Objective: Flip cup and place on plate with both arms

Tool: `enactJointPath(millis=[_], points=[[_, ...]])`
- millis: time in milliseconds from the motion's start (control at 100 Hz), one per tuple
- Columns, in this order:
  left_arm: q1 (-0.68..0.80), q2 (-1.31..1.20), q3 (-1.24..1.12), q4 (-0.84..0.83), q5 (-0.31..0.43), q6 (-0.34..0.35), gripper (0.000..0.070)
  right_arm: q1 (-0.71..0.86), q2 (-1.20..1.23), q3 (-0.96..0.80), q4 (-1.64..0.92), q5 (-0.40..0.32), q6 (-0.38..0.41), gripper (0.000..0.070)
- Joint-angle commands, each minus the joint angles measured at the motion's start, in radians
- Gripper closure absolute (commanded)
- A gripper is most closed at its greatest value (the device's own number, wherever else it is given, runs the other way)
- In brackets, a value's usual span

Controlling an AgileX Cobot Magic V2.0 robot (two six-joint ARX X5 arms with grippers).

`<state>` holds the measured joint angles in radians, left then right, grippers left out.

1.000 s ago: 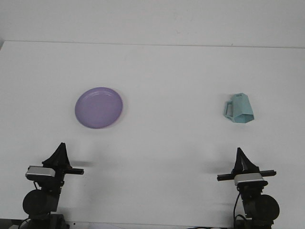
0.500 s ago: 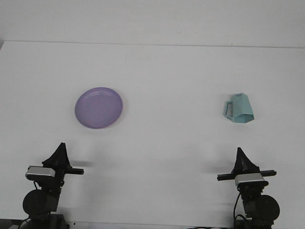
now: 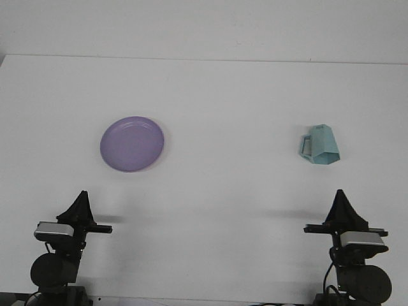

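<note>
Plain white table (image 3: 223, 95) under even light, pale wall (image 3: 204, 25) behind.

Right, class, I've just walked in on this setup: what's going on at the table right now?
Nothing is being handled yet. A light blue cup lies on its side on the right of the white table, and a purple plate lies apart on the left. The left gripper and right gripper sit at the near edge, neither touching anything. The right arm has risen, with only a small shift sideways.
</note>
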<state>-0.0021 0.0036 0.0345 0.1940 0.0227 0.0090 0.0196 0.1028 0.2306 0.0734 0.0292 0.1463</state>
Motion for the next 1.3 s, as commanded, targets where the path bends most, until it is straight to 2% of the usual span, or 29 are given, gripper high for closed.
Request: enactJointPath(millis=[0,140,180,210,270,280,310,350,490,690,880,1080,1290], points=[[0.001,0.0,-0.02,0.007,0.001,-0.003,0.0688,0.0,0.072,0.082,-0.034,0.026,-0.026,0.07],[0.001,0.0,-0.021,0.006,0.001,-0.003,0.0688,-0.006,0.244,0.231,-0.088,0.091,-0.189,0.0699],[0.001,0.0,-0.02,0.004,0.001,-0.003,0.0687,-0.012,0.286,0.253,-0.077,0.106,-0.233,0.0665],[0.001,0.0,-0.021,0.002,0.001,-0.003,0.0688,-0.017,0.315,0.262,-0.061,0.109,-0.263,0.0606],[0.001,0.0,-0.02,-0.001,0.001,-0.003,0.0687,-0.03,0.362,0.267,-0.027,0.109,-0.307,0.0435],[0.001,0.0,-0.021,-0.002,0.001,-0.003,0.0687,-0.034,0.374,0.267,-0.019,0.109,-0.316,0.0381],[0.001,0.0,-0.021,-0.003,0.001,-0.003,0.0687,-0.042,0.399,0.267,-0.013,0.108,-0.332,0.0275],[0.001,0.0,-0.021,-0.006,0.001,-0.002,0.0687,-0.055,0.43,0.266,-0.007,0.105,-0.346,0.0195],[0.001,0.0,-0.021,-0.01,0.001,-0.002,0.0687,-0.11,0.553,0.262,0.003,0.087,-0.364,0.0186],[0.001,0.0,-0.02,-0.01,0.001,-0.002,0.0687,-0.24,0.775,0.227,0.138,-0.066,-0.366,0.0174],[0.001,0.0,-0.021,-0.011,0.001,-0.002,0.0687,-0.34,1.024,0.226,0.362,-0.189,-0.461,0.0174],[0.001,0.0,-0.02,-0.013,0.001,-0.002,0.0687,-0.362,1.272,0.229,0.593,-0.206,-0.547,0.0174],[0.001,0.0,-0.021,-0.013,0.001,-0.002,0.0687,-0.362,1.446,0.25,0.758,-0.22,-0.576,0.0175]])
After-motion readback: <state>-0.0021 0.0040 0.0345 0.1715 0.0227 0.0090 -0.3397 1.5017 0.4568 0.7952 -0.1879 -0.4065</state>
